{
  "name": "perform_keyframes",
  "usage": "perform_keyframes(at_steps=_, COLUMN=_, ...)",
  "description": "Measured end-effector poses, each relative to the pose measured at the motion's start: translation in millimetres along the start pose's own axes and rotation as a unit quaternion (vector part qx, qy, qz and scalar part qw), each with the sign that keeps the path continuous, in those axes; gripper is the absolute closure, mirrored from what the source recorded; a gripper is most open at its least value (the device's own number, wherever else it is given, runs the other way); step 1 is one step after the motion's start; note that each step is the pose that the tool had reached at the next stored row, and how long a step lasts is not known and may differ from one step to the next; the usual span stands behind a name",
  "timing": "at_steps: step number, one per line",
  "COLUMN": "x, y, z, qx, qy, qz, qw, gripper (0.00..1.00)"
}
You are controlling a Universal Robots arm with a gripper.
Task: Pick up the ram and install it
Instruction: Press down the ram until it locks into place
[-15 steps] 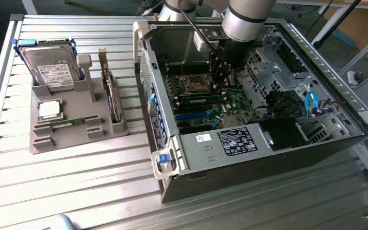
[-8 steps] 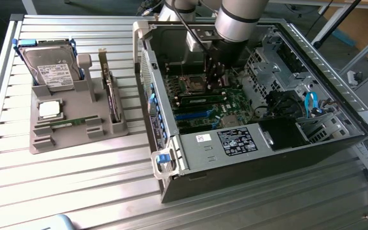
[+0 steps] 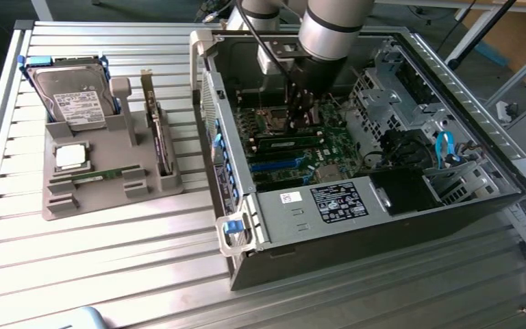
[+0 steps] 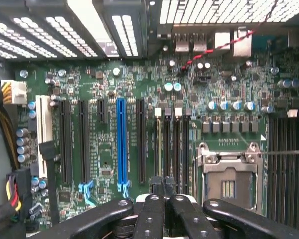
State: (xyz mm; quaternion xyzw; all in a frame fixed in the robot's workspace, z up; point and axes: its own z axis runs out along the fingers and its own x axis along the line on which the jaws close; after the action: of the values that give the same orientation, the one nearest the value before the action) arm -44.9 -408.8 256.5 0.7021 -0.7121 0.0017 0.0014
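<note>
The gripper (image 4: 163,191) hung closed and empty over the motherboard (image 3: 331,147) inside the open computer case (image 3: 244,226). One ram (image 3: 286,144) lay seated at its 6 o'clock; another ram stick (image 3: 94,177) rested on the grey tray (image 3: 107,199), well apart. Likely light, stiff, fragile — best pinched by its long edges, off the chips.
</note>
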Motion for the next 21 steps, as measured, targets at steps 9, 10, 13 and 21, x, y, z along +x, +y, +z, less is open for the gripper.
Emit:
perform_keyframes(at_steps=9, x=0.1, y=10.0, z=0.0, qx=0.0000, qy=0.0000, qz=0.000, qw=1.0000, gripper=0.90)
perform_keyframes(at_steps=10, x=0.1, y=10.0, z=0.0, qx=0.0000, qy=0.0000, qz=0.000, qw=1.0000, gripper=0.90)
perform_keyframes(at_steps=13, x=0.2, y=10.0, z=0.3, qx=0.0000, qy=0.0000, qz=0.000, qw=1.0000, gripper=0.90)
perform_keyframes(at_steps=21, x=0.1, y=10.0, z=3.7, qx=0.0000, qy=0.0000, qz=0.000, qw=1.0000, gripper=0.90)
